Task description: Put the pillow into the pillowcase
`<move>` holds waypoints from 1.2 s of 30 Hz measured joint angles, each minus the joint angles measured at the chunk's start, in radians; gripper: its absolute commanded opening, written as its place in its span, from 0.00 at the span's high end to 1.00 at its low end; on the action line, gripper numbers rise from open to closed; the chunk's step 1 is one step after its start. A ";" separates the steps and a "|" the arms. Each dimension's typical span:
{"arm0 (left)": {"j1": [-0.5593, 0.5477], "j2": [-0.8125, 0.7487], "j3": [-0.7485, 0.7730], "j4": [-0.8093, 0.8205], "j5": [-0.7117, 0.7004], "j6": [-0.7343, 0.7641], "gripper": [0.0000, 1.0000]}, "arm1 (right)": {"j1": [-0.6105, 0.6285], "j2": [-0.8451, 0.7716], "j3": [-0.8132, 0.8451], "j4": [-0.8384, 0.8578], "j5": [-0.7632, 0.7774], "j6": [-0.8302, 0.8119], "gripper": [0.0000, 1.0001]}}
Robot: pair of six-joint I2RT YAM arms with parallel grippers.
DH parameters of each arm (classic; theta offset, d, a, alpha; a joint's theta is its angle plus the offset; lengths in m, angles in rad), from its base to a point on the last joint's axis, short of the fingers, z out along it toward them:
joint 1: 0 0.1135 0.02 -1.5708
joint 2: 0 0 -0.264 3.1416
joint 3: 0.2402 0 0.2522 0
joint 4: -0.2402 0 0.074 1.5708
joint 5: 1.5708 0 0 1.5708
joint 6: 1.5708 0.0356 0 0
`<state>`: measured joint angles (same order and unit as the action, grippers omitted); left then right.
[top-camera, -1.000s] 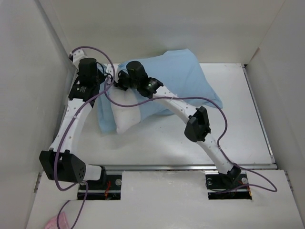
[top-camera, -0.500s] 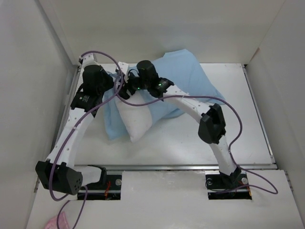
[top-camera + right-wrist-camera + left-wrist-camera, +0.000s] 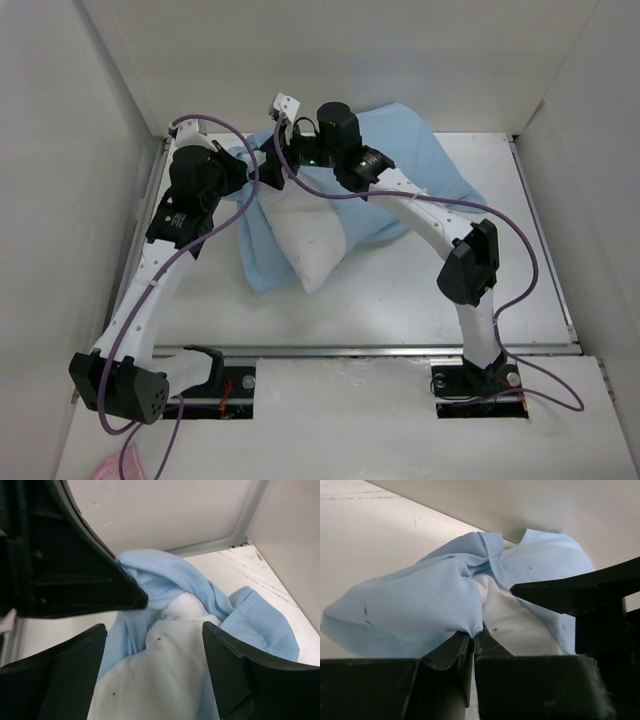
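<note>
The white pillow [image 3: 312,245] lies partly inside the light blue pillowcase [image 3: 425,175], with its lower corner sticking out toward the near side. My left gripper [image 3: 243,172] is shut on a fold of the pillowcase [image 3: 425,600] at its opening, and the pillow [image 3: 512,625] shows just past the jaws. My right gripper [image 3: 281,140] hovers open over the opening. In the right wrist view its fingers [image 3: 80,660] straddle the speckled pillow [image 3: 165,675] without touching it, while the pillowcase [image 3: 165,577] bunches behind.
White walls [image 3: 90,150] close in the table [image 3: 520,260] on the left, back and right. A metal rail [image 3: 400,350] runs along the near edge by the arm bases. The left gripper's black body [image 3: 60,565] fills the upper left of the right wrist view.
My right gripper has opened and lifted off the fabric. Both arms have swung to the right, dragging the pillowcase opening and pillow that way, and more of the pillow now shows.
</note>
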<state>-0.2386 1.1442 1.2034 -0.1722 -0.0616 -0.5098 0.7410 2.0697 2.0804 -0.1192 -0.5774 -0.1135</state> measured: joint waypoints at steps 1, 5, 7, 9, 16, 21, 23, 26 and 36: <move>0.000 0.000 -0.008 -0.001 0.003 -0.002 1.00 | 0.000 0.002 0.002 0.004 -0.010 0.011 0.22; 0.000 -0.004 -0.032 -0.003 0.007 -0.011 1.00 | 0.000 0.027 0.059 0.031 -0.061 0.055 0.35; 0.000 -0.011 -0.036 -0.005 0.008 -0.013 1.00 | 0.000 0.057 0.115 0.050 -0.085 0.075 0.39; 0.000 -0.022 -0.037 -0.003 0.009 -0.016 1.00 | 0.000 0.078 0.143 0.061 -0.090 0.087 0.40; 0.006 -0.052 -0.039 -0.027 -0.010 -0.019 1.00 | -0.002 0.173 0.198 0.054 -0.056 0.104 0.44; -0.002 -0.056 -0.045 -0.044 -0.025 -0.023 1.00 | 0.000 0.228 0.195 0.013 0.013 0.103 0.44; -0.002 -0.056 -0.050 -0.065 -0.040 -0.024 1.00 | 0.002 0.230 0.182 0.003 0.034 0.099 0.71; -0.003 -0.056 -0.050 -0.083 -0.068 -0.026 1.00 | 0.009 0.229 0.163 -0.019 0.076 0.078 1.00; -0.021 0.011 0.021 -0.199 -0.138 -0.014 1.00 | 0.041 0.036 -0.147 -0.063 0.217 -0.113 1.00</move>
<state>-0.2600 1.1557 1.2240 -0.3710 -0.2001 -0.5240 0.7822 2.1059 1.9335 -0.1818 -0.3599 -0.2264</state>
